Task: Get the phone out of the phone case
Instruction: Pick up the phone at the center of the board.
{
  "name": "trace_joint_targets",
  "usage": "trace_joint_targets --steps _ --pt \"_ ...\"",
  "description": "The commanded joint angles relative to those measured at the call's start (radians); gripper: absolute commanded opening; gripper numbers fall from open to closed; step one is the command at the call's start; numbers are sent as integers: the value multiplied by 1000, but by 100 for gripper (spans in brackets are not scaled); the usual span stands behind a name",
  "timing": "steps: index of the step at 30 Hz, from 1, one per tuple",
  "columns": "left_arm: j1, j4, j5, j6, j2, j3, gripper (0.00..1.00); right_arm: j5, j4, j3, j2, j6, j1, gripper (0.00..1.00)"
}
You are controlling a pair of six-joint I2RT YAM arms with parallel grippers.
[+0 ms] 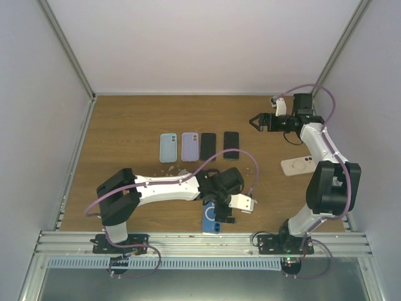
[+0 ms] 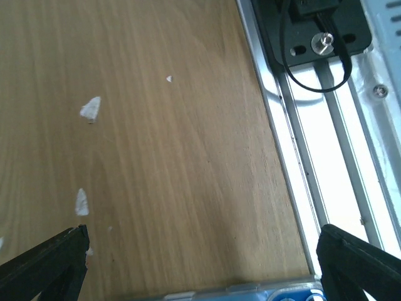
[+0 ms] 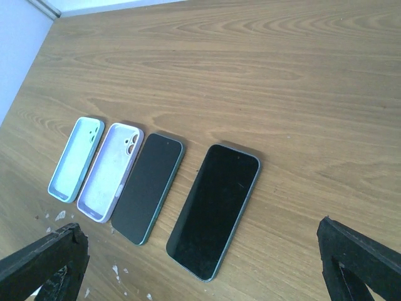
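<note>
The blue case (image 1: 211,224) lies nearest, at the near edge of the tabletop (image 1: 125,125) just inside the rail (image 1: 188,238), back upward with a dark camera cut-out showing. No phone can be seen in it from this side, but the phone to be freed is probably inside it. The left jaws hang directly over it, spread wide. In the left wrist view only a blue sliver (image 2: 276,291) shows low between the two fingers (image 2: 56,257), and whether they touch the case cannot be told. That wide spread suits closing across the case's width or pinning it down.

The right jaws, also parted wide, are held up over the far right of the tabletop, well apart from the blue case. There they leave the left arm room to work.

Farther back, a pale blue case (image 3: 75,158), a lilac case (image 3: 111,170) and two bare phones (image 3: 214,208) lie side by side in a tidy row, both cases hollow side up. They look like finished work set aside. A beige case (image 1: 297,165) lies alone near the right arm.
</note>
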Motion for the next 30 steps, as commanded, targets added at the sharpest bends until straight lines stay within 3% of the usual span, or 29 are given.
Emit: trace_joint_targets --steps 1,14,30 --pt "-42 73 -84 28 53 8 99 -2 23 -18 -38 -15 -14 100" --pt "-73 94 -214 117 84 -86 99 -28 27 -25 -37 -10 -25 100" --pt "-37 144 -443 258 -166 -394 99 -44 28 -25 -30 -3 -43 100"
